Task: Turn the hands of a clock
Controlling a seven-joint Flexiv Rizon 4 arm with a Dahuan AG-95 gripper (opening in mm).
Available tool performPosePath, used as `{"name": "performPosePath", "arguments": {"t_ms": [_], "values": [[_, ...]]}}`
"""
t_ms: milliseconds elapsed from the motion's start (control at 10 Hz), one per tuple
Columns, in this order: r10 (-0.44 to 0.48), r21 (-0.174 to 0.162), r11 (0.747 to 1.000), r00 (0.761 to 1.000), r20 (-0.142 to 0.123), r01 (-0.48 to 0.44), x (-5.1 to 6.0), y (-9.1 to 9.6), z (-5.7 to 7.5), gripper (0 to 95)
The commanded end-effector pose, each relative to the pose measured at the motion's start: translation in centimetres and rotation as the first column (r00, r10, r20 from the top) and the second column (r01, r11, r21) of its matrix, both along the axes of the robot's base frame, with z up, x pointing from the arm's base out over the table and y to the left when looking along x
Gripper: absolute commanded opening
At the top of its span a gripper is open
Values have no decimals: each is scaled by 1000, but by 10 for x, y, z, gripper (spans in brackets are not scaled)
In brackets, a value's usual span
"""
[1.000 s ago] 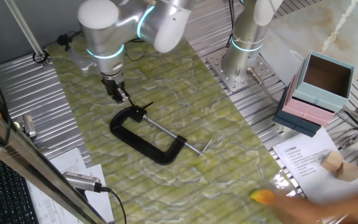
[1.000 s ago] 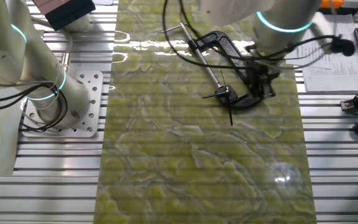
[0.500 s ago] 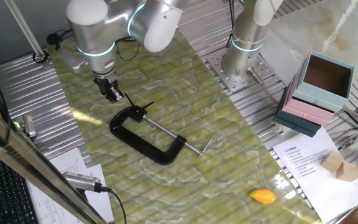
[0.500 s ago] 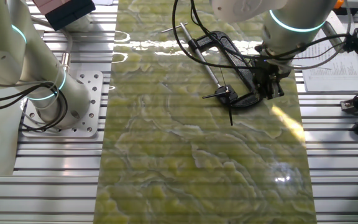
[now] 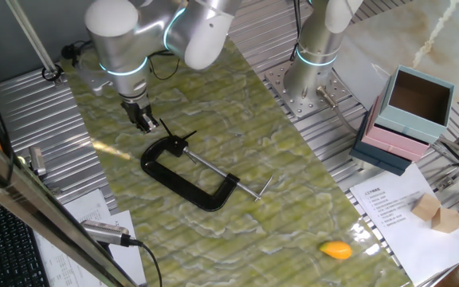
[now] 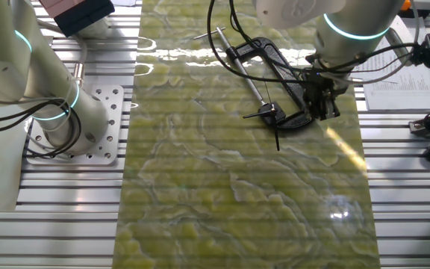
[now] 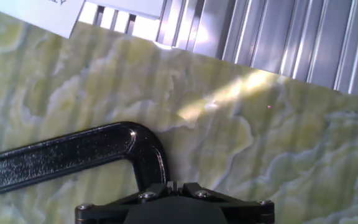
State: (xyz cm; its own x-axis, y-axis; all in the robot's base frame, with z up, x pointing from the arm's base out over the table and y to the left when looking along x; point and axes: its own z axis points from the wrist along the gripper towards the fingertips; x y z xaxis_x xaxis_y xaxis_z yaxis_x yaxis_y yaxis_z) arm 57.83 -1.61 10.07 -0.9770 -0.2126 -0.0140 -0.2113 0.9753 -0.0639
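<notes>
The black C-clamp (image 5: 183,177) lies on the green mat; it also shows in the other fixed view (image 6: 286,82) and in the hand view (image 7: 73,152). The clock hands (image 5: 178,140), two thin black strips crossing at a pivot, sit at the clamp's jaw end, and also show in the other fixed view (image 6: 274,119). My gripper (image 5: 144,122) hangs just beside the clamp's curved end, a little away from the hands; it also shows in the other fixed view (image 6: 325,110). In the hand view the gripper (image 7: 174,185) is shut with nothing seen in it. The hands are out of the hand view.
A small orange object (image 5: 337,250) lies on the mat's near right. Pink and blue boxes (image 5: 409,112), a printed sheet (image 5: 393,207) and a wooden block (image 5: 430,209) stand at the right. A second arm's base (image 5: 309,84) stands at the back.
My gripper has moved off the tip of the clock hands, a little toward the mat's edge. A blurred human hand at the right has gone, leaving the orange object.
</notes>
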Motion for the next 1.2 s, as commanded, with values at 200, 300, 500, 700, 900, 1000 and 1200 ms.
{"name": "performPosePath", "arguments": {"t_ms": [200, 300, 500, 700, 900, 1000, 1200], "values": [[-57, -9, 998, 998, 4, 57, 0, -1, 0, 0], [-47, -7, 999, 999, 8, 47, 0, -1, 0, 0], [-50, -7, 999, 999, 20, 50, 3, -9, -4, 0], [-40, -7, 999, 999, 20, 40, 8, -25, -11, 0], [-44, -3, 999, 999, 16, 44, 11, -29, -19, 0], [-53, -2, 999, 998, 15, 53, 11, -29, -24, 0], [-57, 0, 998, 998, 16, 57, 10, -29, -36, 0]]}}
